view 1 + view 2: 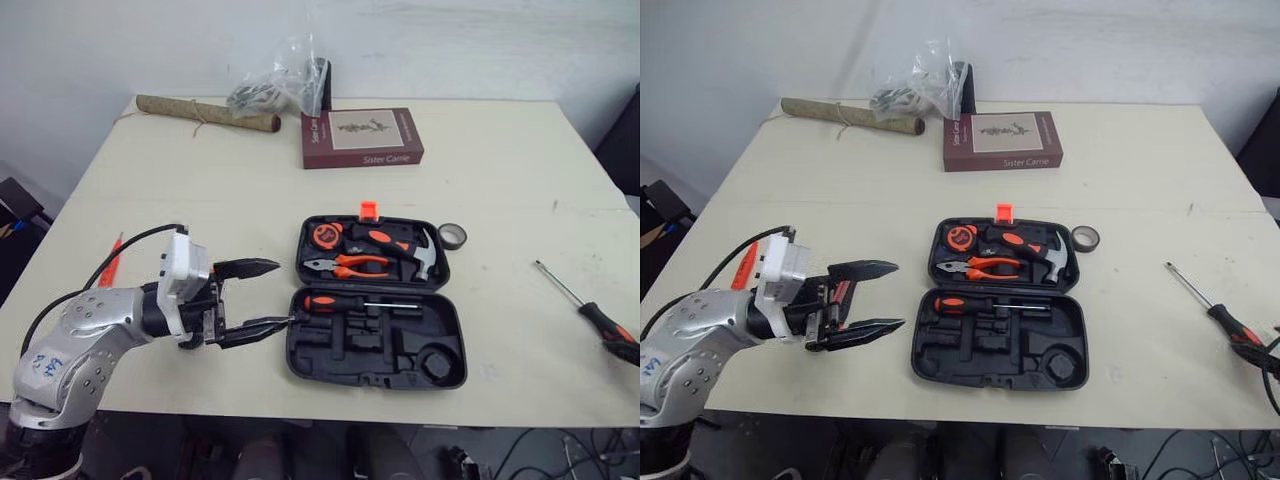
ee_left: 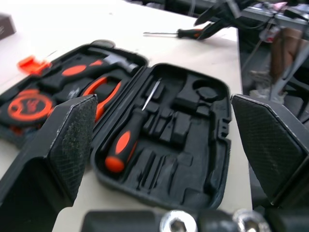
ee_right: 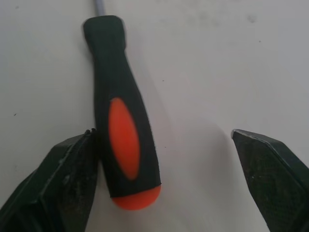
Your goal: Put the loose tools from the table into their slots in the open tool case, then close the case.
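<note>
Currently: loose screwdriver unslotted, case open

Loose black-and-orange-handled screwdriver [image 1: 585,305] lies on cream table [image 1: 200,190], well apart at 3 o'clock of open black plastic tool case [image 1: 380,368]. Right gripper [image 3: 162,134] released, straddling handle; one finger [image 3: 67,179] touching it. Left gripper [image 1: 280,293] spread wide, just beside case at 9 o'clock. Grey tape roll [image 1: 452,236] at 2 o'clock.

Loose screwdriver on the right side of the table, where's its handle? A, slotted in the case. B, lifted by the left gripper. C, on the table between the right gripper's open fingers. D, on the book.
C: the loose screwdriver lies flat on the table, its handle between the spread fingers of the right gripper.
</note>
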`<state>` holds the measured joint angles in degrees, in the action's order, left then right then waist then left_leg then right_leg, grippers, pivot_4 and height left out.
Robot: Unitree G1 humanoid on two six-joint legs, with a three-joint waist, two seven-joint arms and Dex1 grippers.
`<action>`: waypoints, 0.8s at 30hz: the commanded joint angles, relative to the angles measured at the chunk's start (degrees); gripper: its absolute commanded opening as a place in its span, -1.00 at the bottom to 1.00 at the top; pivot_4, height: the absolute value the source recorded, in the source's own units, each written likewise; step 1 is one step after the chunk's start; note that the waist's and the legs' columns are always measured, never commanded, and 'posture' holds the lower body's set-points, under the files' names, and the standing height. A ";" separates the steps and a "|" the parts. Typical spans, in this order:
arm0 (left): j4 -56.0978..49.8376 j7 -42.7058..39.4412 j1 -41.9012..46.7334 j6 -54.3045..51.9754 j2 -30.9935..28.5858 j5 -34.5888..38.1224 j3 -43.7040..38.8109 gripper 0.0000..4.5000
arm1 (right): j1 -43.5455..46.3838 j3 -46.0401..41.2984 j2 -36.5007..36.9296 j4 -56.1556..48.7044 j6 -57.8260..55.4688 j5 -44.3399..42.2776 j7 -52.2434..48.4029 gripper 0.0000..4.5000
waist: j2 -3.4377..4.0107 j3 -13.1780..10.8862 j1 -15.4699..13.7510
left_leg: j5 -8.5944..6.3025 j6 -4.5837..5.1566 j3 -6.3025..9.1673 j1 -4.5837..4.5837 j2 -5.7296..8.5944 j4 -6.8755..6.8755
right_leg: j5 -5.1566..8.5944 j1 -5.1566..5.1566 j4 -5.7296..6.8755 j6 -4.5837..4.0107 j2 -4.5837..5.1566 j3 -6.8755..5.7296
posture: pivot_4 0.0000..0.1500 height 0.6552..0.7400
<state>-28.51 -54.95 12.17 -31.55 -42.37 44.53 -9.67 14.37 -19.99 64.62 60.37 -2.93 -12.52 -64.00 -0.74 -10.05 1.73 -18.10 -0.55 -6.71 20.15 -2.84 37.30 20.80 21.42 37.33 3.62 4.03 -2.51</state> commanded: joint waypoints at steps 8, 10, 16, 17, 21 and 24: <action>-2.92 -7.07 -0.64 -1.06 -2.25 3.85 2.16 1.00 | 7.76 2.70 -1.35 6.98 2.94 1.85 -7.69 -0.11 | -0.14 -0.08 0.95 | -0.02 -0.14 -0.09 -0.01 -0.23 -0.04 | 0.00 0.05 -0.06 0.00 -0.39 0.24 | 1.00 1.00; -2.45 -8.14 -1.21 -1.08 -2.91 4.04 1.86 1.00 | 7.40 2.59 -1.70 6.38 4.12 1.43 -9.64 -0.53 | -0.14 -0.08 0.92 | -0.02 -0.16 -0.09 -0.01 -0.26 -0.02 | 0.00 0.05 -0.05 0.00 -0.43 0.29 | 1.00 1.00; -0.58 -9.95 -2.66 2.75 -2.44 3.09 -0.76 1.00 | 5.55 -1.67 -2.89 -1.64 11.58 -3.45 -13.97 -0.56 | -0.03 -0.14 1.02 | -0.03 -0.19 -0.14 -0.02 -0.29 -0.04 | 0.00 0.08 -0.04 0.00 -0.50 0.39 | 1.00 1.00; -0.43 -9.72 -2.66 4.08 -2.19 2.44 -1.45 1.00 | 5.24 -2.33 -2.99 -5.93 12.66 -4.89 -15.51 -0.56 | 0.10 -0.21 1.00 | -0.03 -0.19 -0.14 -0.02 -0.29 -0.04 | 0.00 0.09 -0.04 0.00 -0.50 0.39 | 1.00 1.00; -0.11 -10.49 -3.87 7.70 -2.78 -0.18 -2.38 1.00 | -2.38 -0.01 -2.27 -38.84 -6.87 -13.71 -19.11 -0.56 | 0.42 -0.29 1.10 | -0.03 -0.21 -0.20 -0.01 -0.31 -0.07 | 0.00 0.20 0.06 0.00 -0.53 0.49 | 1.00 1.00; 2.56 -12.18 -5.62 12.63 -2.22 -4.02 -1.84 1.00 | -5.16 3.53 -1.61 -56.25 -18.18 -18.43 -18.08 -0.56 | 0.34 -0.32 0.29 | -0.06 -0.42 -0.11 -0.03 -0.54 -0.10 | 0.01 0.20 0.04 0.00 -0.71 0.43 | 1.00 1.00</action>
<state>-26.76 -66.16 7.36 -21.50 -44.83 42.09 -10.88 9.40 -17.22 62.52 10.43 -16.17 -27.63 -82.13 -0.40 -10.36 2.02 -18.18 -1.02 -6.82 20.13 -3.48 37.25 20.81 21.62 37.38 3.61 3.22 -2.10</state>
